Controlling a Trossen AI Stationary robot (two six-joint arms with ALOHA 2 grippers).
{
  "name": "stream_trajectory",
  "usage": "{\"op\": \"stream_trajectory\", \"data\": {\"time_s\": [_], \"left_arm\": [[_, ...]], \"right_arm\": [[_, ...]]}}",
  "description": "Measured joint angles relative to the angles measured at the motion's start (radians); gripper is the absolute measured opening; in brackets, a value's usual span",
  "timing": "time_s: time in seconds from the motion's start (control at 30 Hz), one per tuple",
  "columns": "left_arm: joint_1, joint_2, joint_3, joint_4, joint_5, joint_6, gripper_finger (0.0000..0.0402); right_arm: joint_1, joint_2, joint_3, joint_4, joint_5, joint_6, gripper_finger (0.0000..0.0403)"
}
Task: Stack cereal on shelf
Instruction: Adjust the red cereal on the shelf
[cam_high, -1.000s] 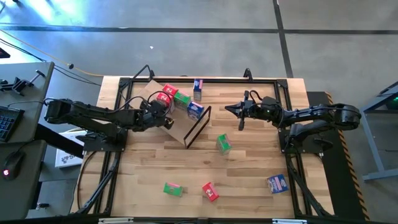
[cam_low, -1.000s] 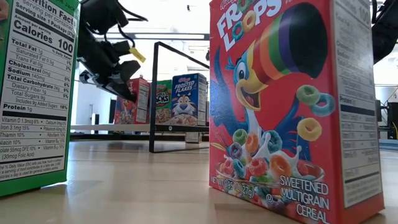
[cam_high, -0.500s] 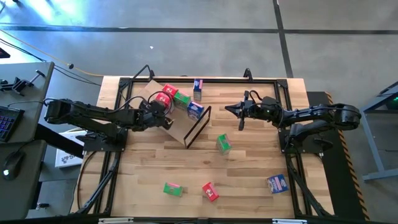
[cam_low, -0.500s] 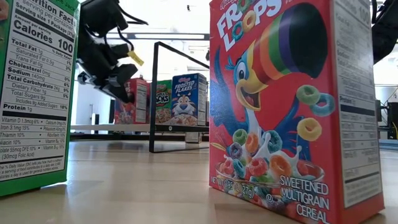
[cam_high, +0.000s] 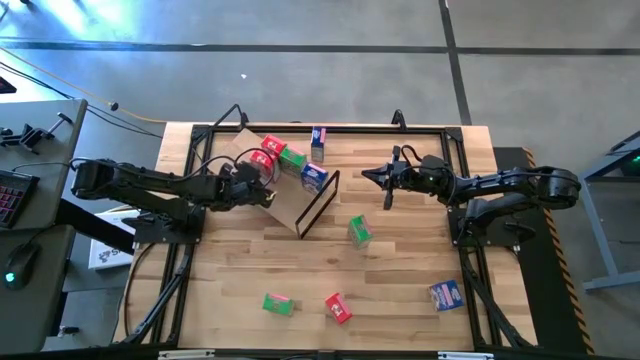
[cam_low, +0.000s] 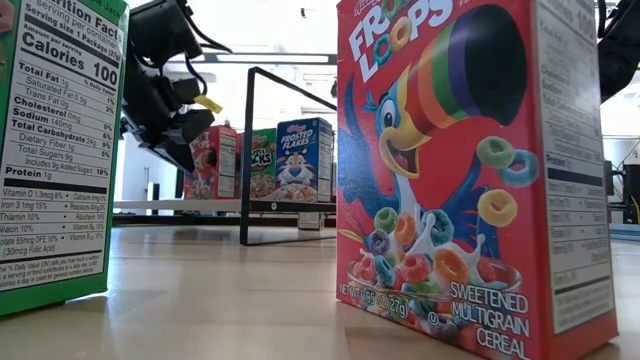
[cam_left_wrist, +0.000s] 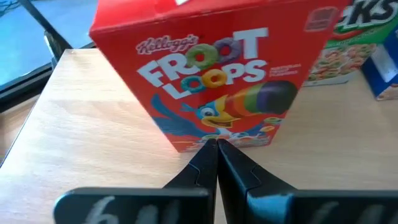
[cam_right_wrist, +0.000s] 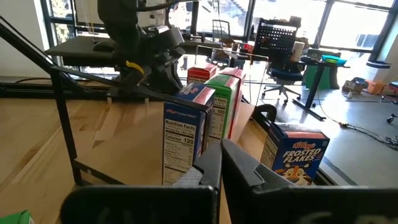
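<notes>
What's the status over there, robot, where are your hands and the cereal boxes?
Left gripper shut, empty, facing red Froot Loops box on shelf. Right gripper shut, hovering mid-table. Loose boxes remain on the table. Nothing blocking.

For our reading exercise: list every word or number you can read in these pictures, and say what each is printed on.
"FROOT LOOPS", "SWEETENED MULTIGRAIN CEREAL": near red box.
"Calories 100", "Total Fat 1g", "Protein 1g": green box side panel.
"Kellogg's FROOT LOOPS": red box on the shelf.
"FROSTED FLAKES": blue box.
"Nutrition Facts", "Calories 120": box side.
The fine print is too small to read.
</notes>
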Motion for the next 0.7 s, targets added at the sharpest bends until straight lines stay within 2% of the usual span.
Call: {"op": "stream_trajectory", "data": {"time_s": [0.2,0.7], "left_arm": [[0.037,0.000,0.000,-0.014,-0.036,-0.012,0.0000],[0.088,0.000,0.000,0.043,-0.023,0.067,0.0000]], "right_arm": [[0.000,0.000,0.000,0.000,0.000,0.000,0.0000],[0.000,0.000,0.000,0.000,-0.001,0.000,0.0000]]}}
